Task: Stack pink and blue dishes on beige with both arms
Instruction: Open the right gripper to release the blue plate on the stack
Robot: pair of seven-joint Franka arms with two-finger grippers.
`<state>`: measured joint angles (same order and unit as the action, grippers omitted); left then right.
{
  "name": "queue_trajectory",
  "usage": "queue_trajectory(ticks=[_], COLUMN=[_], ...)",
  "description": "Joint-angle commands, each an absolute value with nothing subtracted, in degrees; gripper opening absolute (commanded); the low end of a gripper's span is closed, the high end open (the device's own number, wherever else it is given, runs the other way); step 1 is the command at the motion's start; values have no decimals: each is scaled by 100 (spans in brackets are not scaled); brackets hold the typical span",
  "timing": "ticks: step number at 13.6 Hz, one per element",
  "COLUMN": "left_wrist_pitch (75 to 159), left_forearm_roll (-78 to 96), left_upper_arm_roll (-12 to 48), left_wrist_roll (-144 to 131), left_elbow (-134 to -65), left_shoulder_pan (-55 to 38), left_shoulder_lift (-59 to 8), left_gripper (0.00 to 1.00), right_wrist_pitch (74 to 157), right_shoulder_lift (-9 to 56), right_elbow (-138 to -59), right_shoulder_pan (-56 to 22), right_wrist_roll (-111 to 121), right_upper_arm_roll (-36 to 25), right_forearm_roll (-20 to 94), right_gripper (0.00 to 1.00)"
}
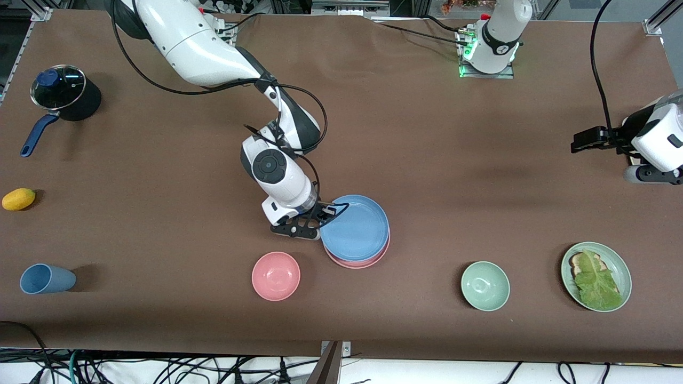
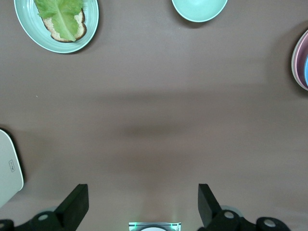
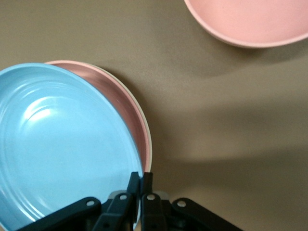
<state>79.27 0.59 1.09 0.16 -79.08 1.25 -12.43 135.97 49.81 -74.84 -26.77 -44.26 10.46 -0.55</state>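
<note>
Right fingers (image 3: 140, 185) pinch blue plate's (image 1: 354, 227) rim over pink plate (image 1: 356, 262); left fingers (image 2: 79, 202) spread wide.

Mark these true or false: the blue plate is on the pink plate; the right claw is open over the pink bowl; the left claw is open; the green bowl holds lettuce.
1. The blue plate is on the pink plate. True.
2. The right claw is open over the pink bowl. False: it is shut on the blue plate's rim.
3. The left claw is open. True.
4. The green bowl holds lettuce. False: it is empty; the lettuce is on the green plate.
</note>
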Motion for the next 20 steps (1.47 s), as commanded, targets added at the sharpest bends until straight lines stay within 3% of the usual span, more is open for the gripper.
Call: queue_trajectory(ticks=[1, 7, 12, 16, 18, 20], left_wrist_pitch=[7919, 7919, 7919, 7919, 7919, 7919], left_forearm_roll=[167, 167, 167, 167, 167, 167], left_upper_arm_roll=[123, 141, 132, 132, 132, 132], left_wrist_roll=[62, 62, 70, 70, 70, 70], left_elbow=[-7831, -7822, -7831, -7831, -7831, -7831], left_shoulder_pan=[158, 149, 149, 149, 149, 149], left_shoulder_lift=[-1266, -1266, -1274, -1274, -1283, -1292], left_gripper=[100, 100, 100, 100, 100, 100], right_wrist_pitch=[14043, 14212, 14177, 14080, 14002, 13747], right_shoulder_lift=[5211, 5309, 5291, 5221, 5160, 4993], right_elbow=[-7339, -7339, -7348, -7348, -7348, -7348], right_shoulder_pan=[-2707, -2707, -2690, -2619, -2479, -2321], right_wrist_roll=[-4465, -4456, -4430, -4403, -4237, -4201], right_upper_arm_roll=[1046, 1046, 1046, 1037, 1046, 1055], right_forearm_roll=[-167, -176, -255, -264, -264, -237], right_gripper=[0, 0, 30, 44, 60, 84])
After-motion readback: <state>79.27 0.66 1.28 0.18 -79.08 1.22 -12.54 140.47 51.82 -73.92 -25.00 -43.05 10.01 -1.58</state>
